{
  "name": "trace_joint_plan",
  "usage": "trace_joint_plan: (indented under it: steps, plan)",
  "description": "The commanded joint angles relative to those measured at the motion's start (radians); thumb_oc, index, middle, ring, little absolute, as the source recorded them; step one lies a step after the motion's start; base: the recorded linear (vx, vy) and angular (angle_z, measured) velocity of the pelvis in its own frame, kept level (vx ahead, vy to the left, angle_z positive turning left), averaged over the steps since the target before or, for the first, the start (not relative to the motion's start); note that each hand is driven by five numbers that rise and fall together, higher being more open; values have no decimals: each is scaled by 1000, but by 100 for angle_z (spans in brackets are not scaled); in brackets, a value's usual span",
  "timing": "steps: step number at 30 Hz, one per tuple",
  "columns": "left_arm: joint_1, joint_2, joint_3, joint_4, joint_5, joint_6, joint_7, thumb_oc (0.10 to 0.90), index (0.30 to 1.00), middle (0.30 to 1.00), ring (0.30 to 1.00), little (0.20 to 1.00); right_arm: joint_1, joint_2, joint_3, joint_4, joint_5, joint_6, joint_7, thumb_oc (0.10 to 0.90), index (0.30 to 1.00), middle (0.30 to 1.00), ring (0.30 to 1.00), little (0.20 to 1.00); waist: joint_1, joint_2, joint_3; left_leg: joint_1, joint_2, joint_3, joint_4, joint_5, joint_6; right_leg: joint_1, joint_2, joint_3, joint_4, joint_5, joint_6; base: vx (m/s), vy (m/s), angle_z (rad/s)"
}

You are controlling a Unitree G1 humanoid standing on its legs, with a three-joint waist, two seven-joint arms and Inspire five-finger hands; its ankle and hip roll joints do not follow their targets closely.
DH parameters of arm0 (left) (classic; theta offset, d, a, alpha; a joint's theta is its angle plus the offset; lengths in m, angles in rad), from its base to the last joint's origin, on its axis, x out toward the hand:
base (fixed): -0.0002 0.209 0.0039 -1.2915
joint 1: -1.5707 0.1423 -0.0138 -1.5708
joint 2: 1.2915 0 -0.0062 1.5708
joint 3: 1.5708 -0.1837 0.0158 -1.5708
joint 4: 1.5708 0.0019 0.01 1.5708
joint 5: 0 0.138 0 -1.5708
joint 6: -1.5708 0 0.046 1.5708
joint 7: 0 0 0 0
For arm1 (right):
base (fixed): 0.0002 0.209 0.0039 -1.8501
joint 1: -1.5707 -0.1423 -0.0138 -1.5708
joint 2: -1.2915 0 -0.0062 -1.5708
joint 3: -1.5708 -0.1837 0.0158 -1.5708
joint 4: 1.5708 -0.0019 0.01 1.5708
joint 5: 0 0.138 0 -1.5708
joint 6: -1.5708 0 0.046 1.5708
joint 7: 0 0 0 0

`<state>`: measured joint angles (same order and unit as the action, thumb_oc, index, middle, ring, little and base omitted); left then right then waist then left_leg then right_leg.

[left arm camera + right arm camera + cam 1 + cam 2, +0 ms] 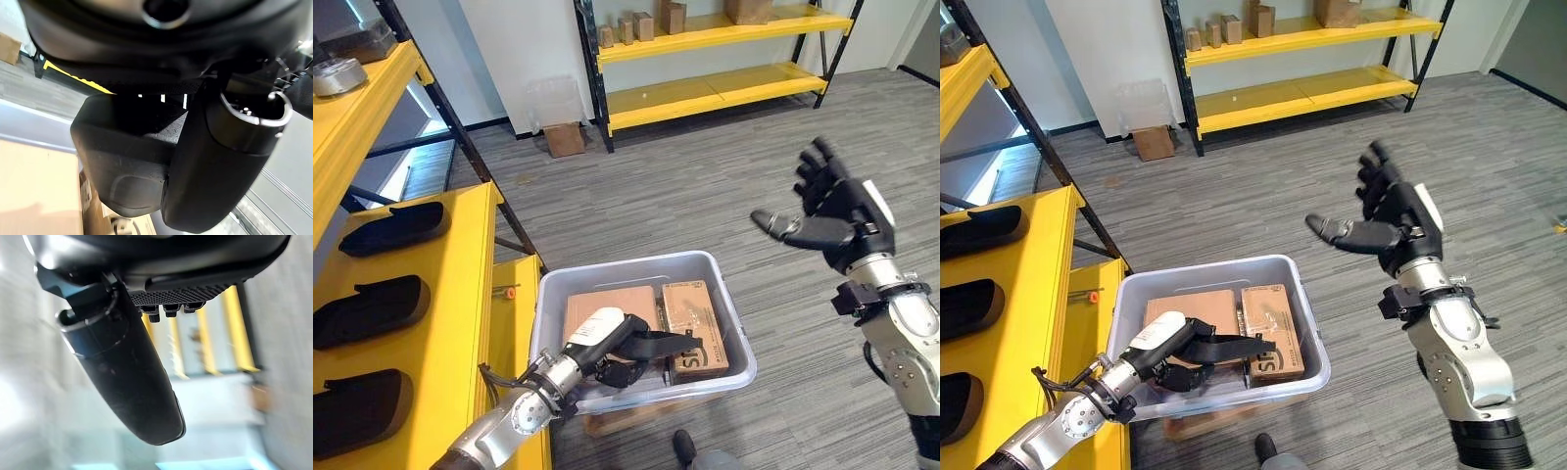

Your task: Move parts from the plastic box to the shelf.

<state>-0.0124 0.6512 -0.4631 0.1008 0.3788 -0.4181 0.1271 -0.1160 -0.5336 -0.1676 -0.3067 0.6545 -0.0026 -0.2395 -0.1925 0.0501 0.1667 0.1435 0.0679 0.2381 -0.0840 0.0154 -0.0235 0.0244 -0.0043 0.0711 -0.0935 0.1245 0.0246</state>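
Black part [651, 345] in plastic box [724, 294], left robot hand [607, 348] curled round it to lift toward shelf [460, 294]. Right robot hand [837, 211] raised aside, fingers spread, holding nothing.

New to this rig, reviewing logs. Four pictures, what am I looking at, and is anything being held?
It is a humanoid robot with two finger hands. The two wide pictures come from its head camera, looking down; the two dark close-ups come from cameras on each wrist.

The left hand reaches into a clear plastic box on a brown stand, its fingers curled round a black part. Cardboard boxes lie in the plastic box too. The right hand hangs open in the air, holding nothing.

On the robot's left is a yellow shelf with three similar black parts in a row. Another yellow shelf stands across the room.
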Motion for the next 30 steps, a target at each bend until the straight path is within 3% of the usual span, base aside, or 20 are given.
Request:
trace_joint_plan:
  steps: [1, 5, 10, 13, 17, 19, 20, 21, 26, 28, 30]
  plan:
    - [-83, 27, 154, -188, -47, -27, 167, 400, 300, 300, 300, 300, -18, 13, -56, -80, -217, -206, -213, 900, 1000, 1000, 1000, 1000, 26, -37, -70, 27, 40, -50, -3, -76, -6, 50, -91, 1, 6, -65, 104, 15, -69, 2]
    - [-44, 47, 270, -317, -58, -24, 208, 400, 300, 300, 300, 300, 40, 92, -15, 1, -234, -245, -360, 900, 1000, 1000, 1000, 1000, 57, -14, -56, 8, 42, -85, 3, -63, -11, 56, -90, -30, 8, -78, 85, 4, -111, 2]
    - [-22, 55, 331, -377, -55, -18, 233, 400, 300, 300, 300, 300, 42, 111, 51, 68, -255, -241, -337, 900, 1000, 1000, 1000, 1000, 87, -7, -44, -20, 43, -117, 22, -50, -21, 59, -86, -69, 13, -91, 63, 6, -132, 15]
    - [-14, 54, 360, -404, -24, -22, 285, 400, 300, 300, 300, 300, 23, 109, 119, 99, -293, -200, -323, 900, 1000, 1000, 1000, 1000, 113, -1, -35, -54, 50, -142, 43, -34, -37, 53, -78, -103, 28, -107, 43, 17, -131, 23]
    - [-19, 40, 376, -423, -13, -22, 327, 400, 300, 300, 300, 300, 1, 110, 188, 142, -321, -195, -309, 900, 1000, 1000, 1000, 1000, 136, 6, -26, -88, 77, -169, 28, 17, -64, 41, -73, -136, 45, -124, 27, -3, -63, 28]
    - [-29, 38, 380, -422, -1, -33, 350, 400, 300, 300, 300, 300, -4, 111, 209, 162, -339, -199, -299, 900, 1000, 1000, 1000, 1000, 138, 10, -22, -101, 92, -157, 21, 34, -74, 36, -74, -156, 52, -133, 24, -45, -13, 31]
    - [-45, 30, 378, -422, -5, -43, 354, 400, 300, 300, 300, 300, 1, 111, 219, 164, -345, -196, -301, 900, 1000, 1000, 1000, 1000, 131, 14, -19, -112, 110, -113, 29, 50, -82, 34, -80, -180, 57, -136, 23, -198, 103, 63]
    - [-90, 9, 366, -418, -26, -82, 347, 400, 300, 300, 300, 300, 17, 117, 238, 160, -372, -201, -309, 900, 1000, 1000, 1000, 1000, 98, 18, -21, -119, 143, 18, 71, 86, -93, 28, -99, -253, 61, -131, 25, -217, 155, 90]
    - [-117, -12, 335, -448, -22, -107, 324, 400, 300, 300, 300, 300, 7, 117, 273, 214, -389, -230, -291, 900, 1000, 1000, 1000, 1000, 95, 10, -21, -110, 112, 36, 272, 48, -84, 39, -121, -276, 49, -106, 24, -127, 162, 100]
    - [-126, -14, 326, -453, -21, -117, 312, 400, 300, 300, 300, 300, 2, 115, 278, 217, -408, -242, -294, 900, 1000, 1000, 1000, 1000, 99, 5, -23, -103, 90, 24, 313, 20, -75, 39, -125, -278, 46, -95, 27, -109, 168, 12]
    - [-144, -15, 308, -461, -9, -124, 304, 400, 300, 300, 300, 300, -2, 116, 283, 209, -416, -246, -297, 900, 1000, 1000, 1000, 1000, 98, 1, -29, -77, 69, 23, 272, -18, -57, 34, -132, -278, 49, -85, 42, -132, 297, 22]
